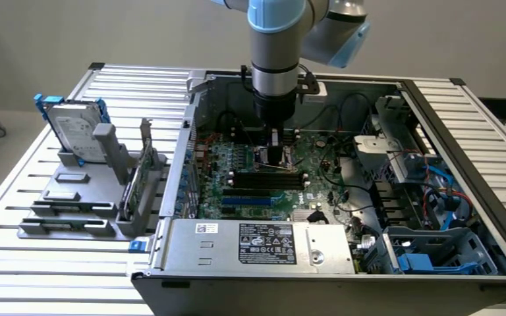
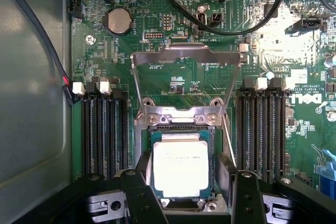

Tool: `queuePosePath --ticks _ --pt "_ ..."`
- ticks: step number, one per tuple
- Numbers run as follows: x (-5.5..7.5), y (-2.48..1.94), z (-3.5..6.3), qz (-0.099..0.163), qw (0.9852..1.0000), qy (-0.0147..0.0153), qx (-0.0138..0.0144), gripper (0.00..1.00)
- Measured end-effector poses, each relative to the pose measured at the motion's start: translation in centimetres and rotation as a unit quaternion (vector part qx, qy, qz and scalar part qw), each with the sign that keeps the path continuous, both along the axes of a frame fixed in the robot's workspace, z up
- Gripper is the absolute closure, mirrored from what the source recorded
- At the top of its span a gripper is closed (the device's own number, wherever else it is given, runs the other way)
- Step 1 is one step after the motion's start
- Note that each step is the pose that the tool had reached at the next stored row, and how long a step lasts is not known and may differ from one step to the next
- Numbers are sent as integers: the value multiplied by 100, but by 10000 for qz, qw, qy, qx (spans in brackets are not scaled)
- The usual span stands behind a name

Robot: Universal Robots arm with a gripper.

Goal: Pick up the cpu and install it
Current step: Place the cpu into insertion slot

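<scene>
Gripper: jaws spread wide and holding nothing. Its two black fingers stand one on each side of the cpu. In the wrist view one finger's edge overlaps a corner of the cpu and the other stands clear of it.
Cpu: lies flat in the socket, silver top plate up with faint printing, green edge showing around the plate. Whether it is fully seated I cannot tell.
Socket: dark metal-framed square on the green board, framing the cpu.
Load plate: bare-metal frame flipped up off the socket, hinged at the socket's edge away from the gripper, not over the cpu.
Memory slots: black banks with white latches, one bank on each side of the socket.
Coin cell: round and silver, on the board beyond the load plate.
Motherboard: green, lying flat inside the case.
Cables: black, looping over the board past the load plate.
Arm: reaches straight down into the case, over the middle of the board.
Computer case: open on top, resting on the bench, with a labelled power supply at its near edge.
Bench: slatted metal.
Hard drive: silver with blue brackets, upright in a grey holder on the exterior view's left, outside the case and well apart from the cpu.
</scene>
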State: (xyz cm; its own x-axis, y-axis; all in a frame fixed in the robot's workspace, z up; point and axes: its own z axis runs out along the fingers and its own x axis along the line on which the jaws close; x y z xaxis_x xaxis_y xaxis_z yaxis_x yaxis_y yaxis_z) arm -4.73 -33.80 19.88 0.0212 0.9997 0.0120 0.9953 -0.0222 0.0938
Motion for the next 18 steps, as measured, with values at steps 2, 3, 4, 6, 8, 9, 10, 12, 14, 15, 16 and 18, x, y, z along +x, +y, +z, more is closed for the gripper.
queuePosePath --ticks 2,3,4,6,8,9,10,12,14,15,16,18 --pt "0 5 -8 0 10000 -8 -1 40" --pt "0 6 -11 0 10000 -11 -3 40" --pt "0 8 -13 0 10000 -15 -6 40" --pt "0 10 -16 1 10000 -20 -14 40" --pt "0 11 -18 0 10000 -27 -30 40" --pt "0 11 -20 0 10000 -31 -41 40" --pt "0 11 -21 0 10000 -36 -53 40" --pt "0 11 -22 1 10000 -43 -69 40" --pt "0 12 -23 0 10000 -47 -76 40" --pt "0 12 -24 0 10000 -49 -78 40" --pt "0 13 -24 0 10000 -49 -79 40" --pt "0 13 -23 1 10000 -49 -80 40"
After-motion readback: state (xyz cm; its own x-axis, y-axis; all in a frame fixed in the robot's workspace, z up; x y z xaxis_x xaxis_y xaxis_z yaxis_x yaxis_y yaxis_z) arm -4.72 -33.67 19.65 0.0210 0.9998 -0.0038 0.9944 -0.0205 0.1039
